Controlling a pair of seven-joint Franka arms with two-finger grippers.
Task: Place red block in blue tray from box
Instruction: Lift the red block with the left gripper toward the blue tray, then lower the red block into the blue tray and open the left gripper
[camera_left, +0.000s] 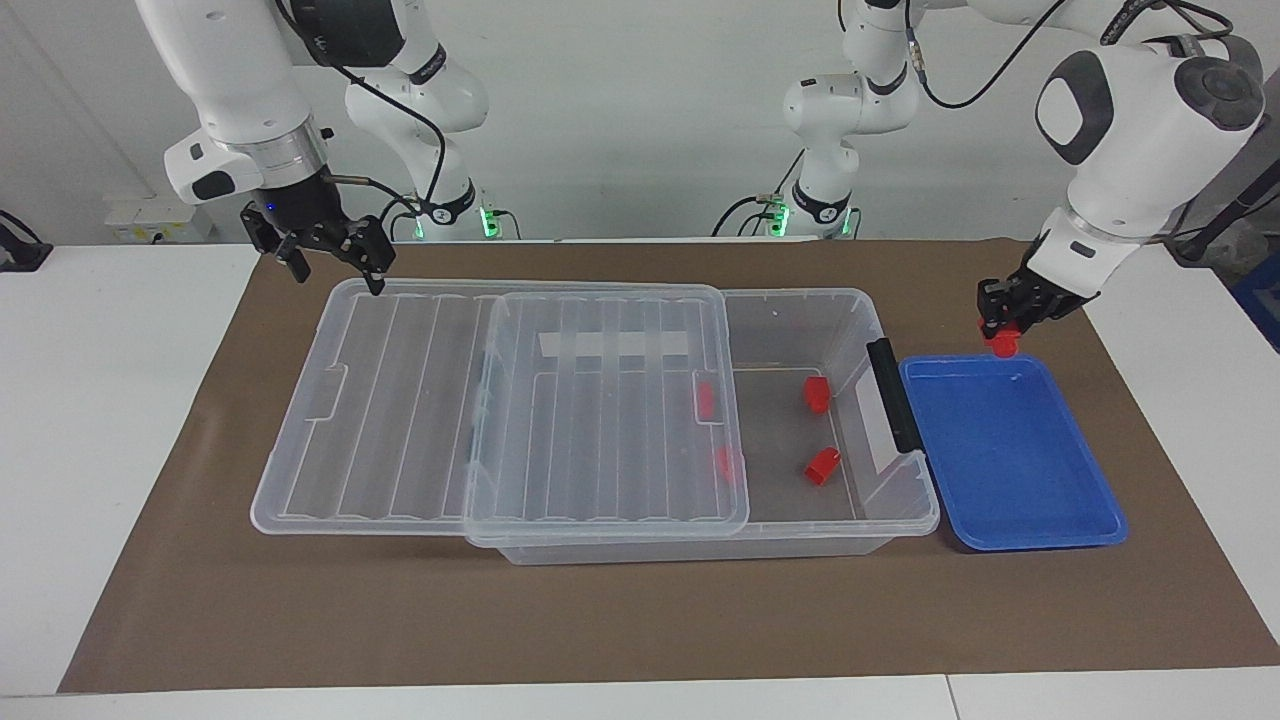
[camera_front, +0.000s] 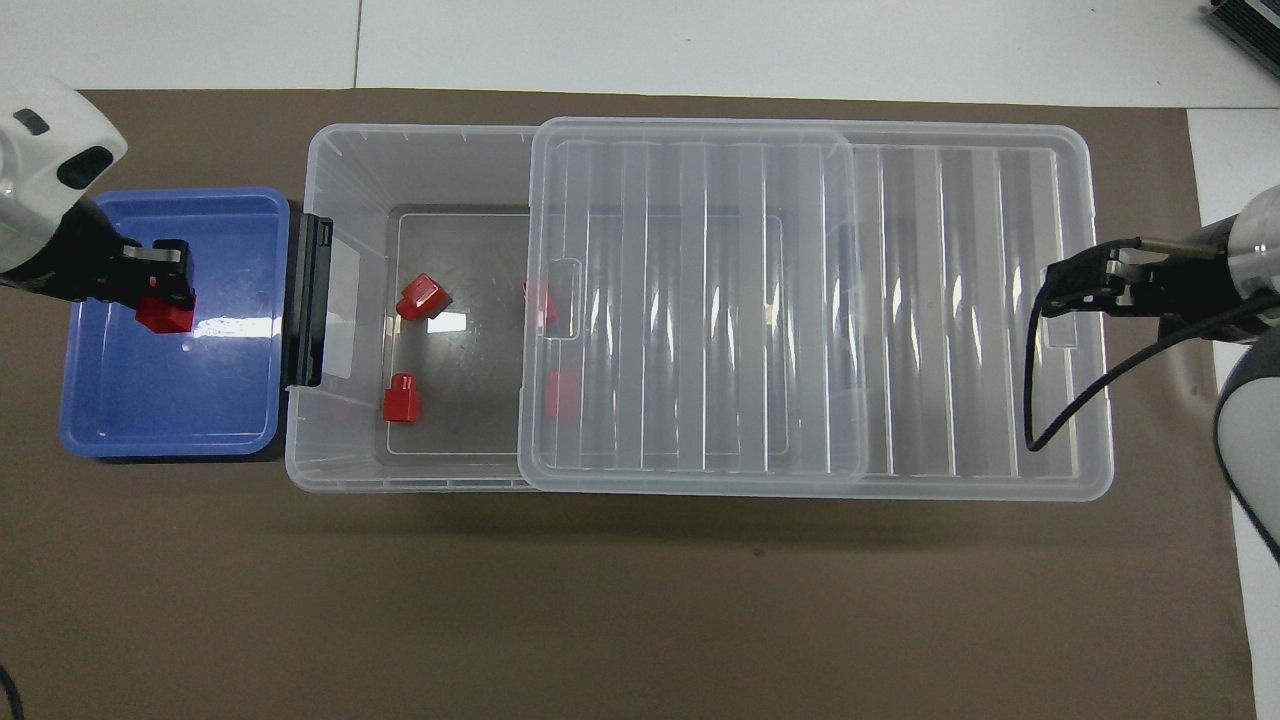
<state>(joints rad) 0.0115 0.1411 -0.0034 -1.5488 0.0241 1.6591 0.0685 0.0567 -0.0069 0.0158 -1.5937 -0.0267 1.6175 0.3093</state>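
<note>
My left gripper is shut on a red block and hangs over the blue tray, above the part of it nearer the robots. The clear box lies beside the tray with its ribbed lid slid toward the right arm's end. Two red blocks lie in the uncovered part, and two more show through the lid. My right gripper waits open over the lid's end.
A brown mat covers the table under the box and tray. The box's black latch stands between the box's open part and the tray. A second clear ribbed panel reaches out toward the right arm's end.
</note>
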